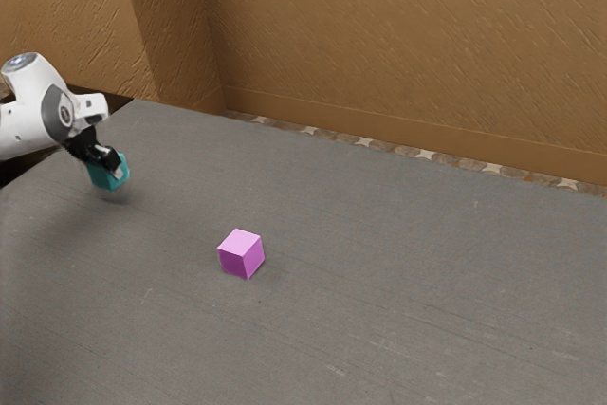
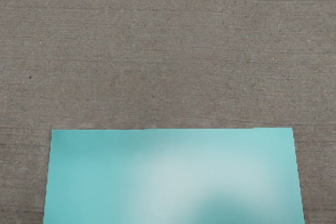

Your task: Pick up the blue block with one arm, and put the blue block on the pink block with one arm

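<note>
Exterior view: pink block (image 1: pixel 241 253) sits mid grey table (image 1: pixel 427 291), well apart from the arm at far left. The gripper (image 1: pixel 110 169) angles down, clamped on the blue block (image 1: pixel 104 182). Wrist view: blue block (image 2: pixel 173 177) right under the hand, table beyond.

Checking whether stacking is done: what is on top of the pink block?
Nothing: the pink block shows a bare top face. The blue block is apart from it, gripped in the hand. The pink block's underside is hidden against the table.
</note>
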Available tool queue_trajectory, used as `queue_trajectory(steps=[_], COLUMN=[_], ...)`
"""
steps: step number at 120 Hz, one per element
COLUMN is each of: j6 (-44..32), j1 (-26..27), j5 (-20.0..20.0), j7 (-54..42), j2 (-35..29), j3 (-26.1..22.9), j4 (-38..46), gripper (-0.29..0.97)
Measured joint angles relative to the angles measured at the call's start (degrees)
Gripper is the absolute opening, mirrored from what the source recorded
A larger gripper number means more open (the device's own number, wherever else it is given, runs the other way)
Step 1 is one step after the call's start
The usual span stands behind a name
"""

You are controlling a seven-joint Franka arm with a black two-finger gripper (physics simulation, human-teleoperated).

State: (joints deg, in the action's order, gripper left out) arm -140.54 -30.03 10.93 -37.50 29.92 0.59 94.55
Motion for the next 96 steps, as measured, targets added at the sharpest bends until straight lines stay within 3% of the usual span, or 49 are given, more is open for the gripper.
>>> queue_trajectory(steps=[19, 40, 96], j6=[-0.10, -0.14, -1.69], j1=[6.54, 15.27, 23.30], j5=[-0.26, -0.92, -2.67], j7=[4.53, 10.99, 26.58], j2=[-14.76, -20.86, -19.17], j3=[-0.04, -0.13, -1.99], j4=[16.13, 23.12, 24.98], gripper=[0.37, 0.37, 0.36])
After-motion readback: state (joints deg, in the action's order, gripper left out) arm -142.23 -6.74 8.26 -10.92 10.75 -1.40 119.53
